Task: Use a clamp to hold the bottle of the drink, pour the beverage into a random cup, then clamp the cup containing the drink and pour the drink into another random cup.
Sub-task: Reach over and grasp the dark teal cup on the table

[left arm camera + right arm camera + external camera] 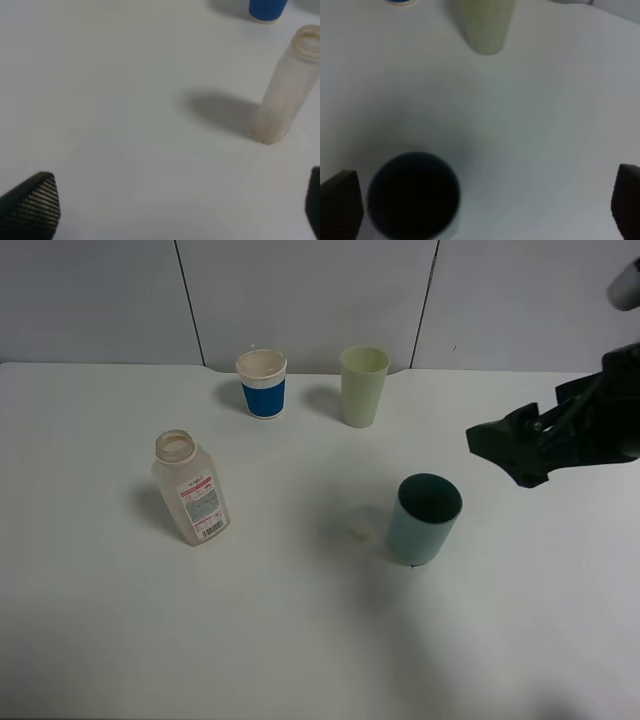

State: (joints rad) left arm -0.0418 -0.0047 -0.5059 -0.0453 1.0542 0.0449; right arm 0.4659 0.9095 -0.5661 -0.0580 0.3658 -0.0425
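Seen from the high camera, a white bench [90,620] carries four vessels. The uncapped, labelled drink bottle [190,490] stands upright at the left. A blue-banded paper cup [262,383] and a pale yellow-green tumbler [363,385] stand side by side near the back wall. A teal-green cup [424,518] stands nearer the front, right of centre and well apart from the bottle. The right gripper [505,455], black in this view, hangs to the right of the teal cup, touching nothing. The left wrist camera shows the left gripper [175,205] with its jaws spread wide and empty. The bottle [285,95] stands upright beyond them, off toward one jaw, with the base of the blue-banded cup [267,10] farther on. The right wrist camera looks down past the right gripper [484,205], its jaws likewise wide apart and holding nothing. The teal cup [415,195] sits between them, close to one jaw, its inside too dark to show any contents, with the tumbler [487,25] beyond.
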